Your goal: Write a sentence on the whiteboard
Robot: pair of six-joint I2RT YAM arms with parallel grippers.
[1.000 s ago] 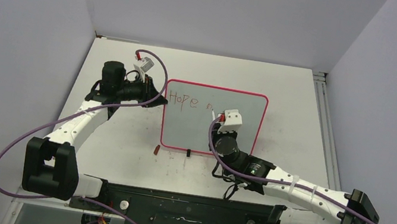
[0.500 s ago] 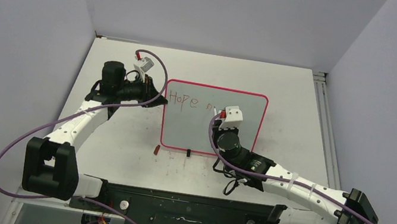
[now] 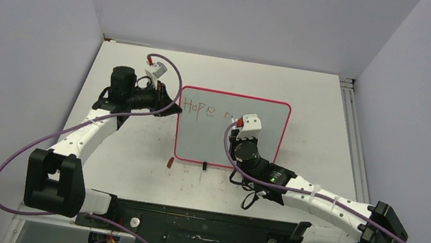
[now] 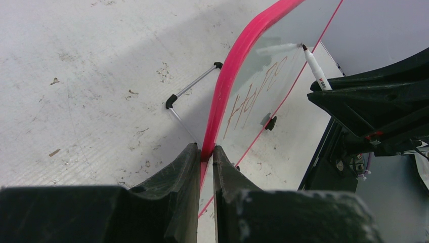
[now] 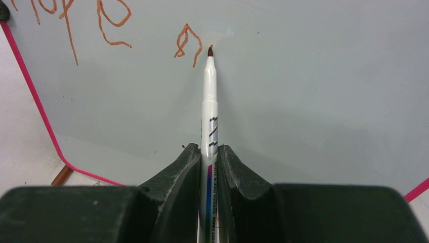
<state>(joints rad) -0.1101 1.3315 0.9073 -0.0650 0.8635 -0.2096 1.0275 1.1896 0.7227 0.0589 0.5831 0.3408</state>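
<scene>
Right, the left claw (image 4: 205, 149) is pinched tight on the pink left rim of the whiteboard (image 3: 216, 144), near its far-left corner, with the board sitting mid-worktop (image 3: 329, 126). Over on the other side, the right claw (image 5: 207, 151) is clamped on a white marker (image 5: 209, 96). Its brown tip is right at the board, just beside a small squiggle that follows "Hope" in the sentence (image 3: 197, 107) along the top edge.
</scene>
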